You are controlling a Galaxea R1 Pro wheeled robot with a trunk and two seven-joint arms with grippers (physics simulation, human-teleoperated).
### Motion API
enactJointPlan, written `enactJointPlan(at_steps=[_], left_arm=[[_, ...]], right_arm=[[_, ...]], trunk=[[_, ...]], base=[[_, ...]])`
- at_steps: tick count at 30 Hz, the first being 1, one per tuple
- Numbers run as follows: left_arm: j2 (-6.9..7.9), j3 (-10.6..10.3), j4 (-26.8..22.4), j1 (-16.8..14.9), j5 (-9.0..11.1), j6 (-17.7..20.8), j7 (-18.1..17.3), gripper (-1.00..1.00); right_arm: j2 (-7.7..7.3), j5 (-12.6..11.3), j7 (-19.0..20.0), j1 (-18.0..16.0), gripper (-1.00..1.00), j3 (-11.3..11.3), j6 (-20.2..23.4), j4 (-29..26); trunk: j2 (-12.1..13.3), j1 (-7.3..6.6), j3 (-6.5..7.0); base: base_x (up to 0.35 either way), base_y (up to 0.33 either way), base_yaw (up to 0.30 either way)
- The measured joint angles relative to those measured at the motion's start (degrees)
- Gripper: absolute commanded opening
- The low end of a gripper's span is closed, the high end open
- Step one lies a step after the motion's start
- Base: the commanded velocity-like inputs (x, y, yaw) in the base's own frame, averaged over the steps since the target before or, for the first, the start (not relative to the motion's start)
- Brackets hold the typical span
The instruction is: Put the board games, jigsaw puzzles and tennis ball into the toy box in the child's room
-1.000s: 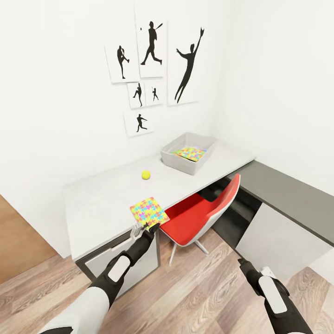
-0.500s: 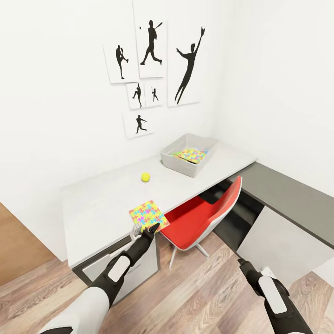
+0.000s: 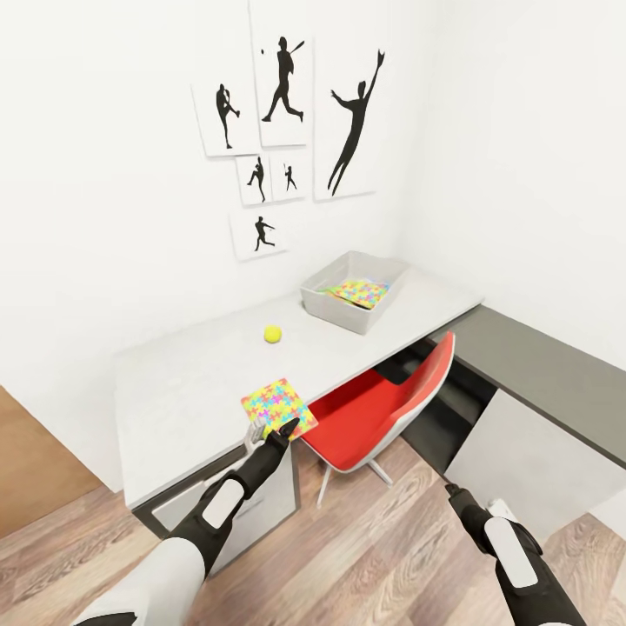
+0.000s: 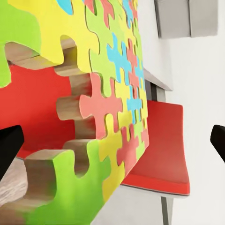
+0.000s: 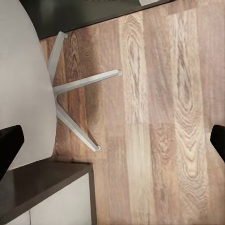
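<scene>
One jigsaw puzzle [image 3: 278, 406] lies flat at the front edge of the white table [image 3: 183, 382]. My left gripper [image 3: 274, 431] is right at the puzzle's near edge, open; up close the puzzle [image 4: 108, 108] sits between the wide-apart fingertips [image 4: 8, 146]. A second jigsaw puzzle [image 3: 357, 291] lies inside the grey toy box [image 3: 335, 310] at the table's far right. The tennis ball [image 3: 273, 333] rests on the table between the two. My right gripper [image 3: 451, 492] hangs low over the floor, open [image 5: 112, 140] and holding nothing. The board games and the bed are out of view.
A red chair [image 3: 374, 409] is tucked under the table just right of my left gripper; its white legs [image 5: 75, 89] stand on the wood floor. A lower dark grey side desk [image 3: 539, 365] runs along the right wall. Silhouette posters [image 3: 287, 87] hang above the table.
The whole view has shifted slightly, the table sitting a little lower in the picture. My left gripper stays at the puzzle's near edge. The right arm has not moved.
</scene>
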Motion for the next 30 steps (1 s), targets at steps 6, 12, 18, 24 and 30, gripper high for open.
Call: enactJointPlan(at_steps=[6,12,18,24,30], left_arm=[[0.0,0.06,0.03,0.0,0.25,0.12,0.0,1.0],[0.0,0.07,-0.03,0.0,0.34,0.35,-0.01,1.0],[0.0,-0.06,-0.03,0.0,0.28,0.4,0.0,-1.0],[0.0,-0.35,-0.11,-0.01,0.75,0.58,-0.41,-1.0],[0.0,-0.26,-0.24,0.0,-0.04,0.27,-0.61,-1.0]], right_arm=[[-0.02,0.0,0.02,0.0,1.0,0.02,0.0,0.0],[-0.01,0.0,0.02,0.0,1.0,0.02,0.0,0.01],[-0.04,0.0,0.02,0.0,1.0,0.03,0.0,0.0],[-0.09,0.0,0.02,0.0,1.0,0.0,0.0,0.07],[-0.09,0.0,0.02,0.0,1.0,0.0,0.0,0.08]], trunk=[[0.0,0.01,0.0],[0.0,0.01,0.0],[0.0,0.01,0.0],[0.0,0.0,0.01],[0.0,0.01,0.0]], base=[[0.014,0.0,0.0],[0.002,0.0,0.0],[0.0,0.0,0.0],[0.0,0.0,0.0],[0.0,0.0,0.0]])
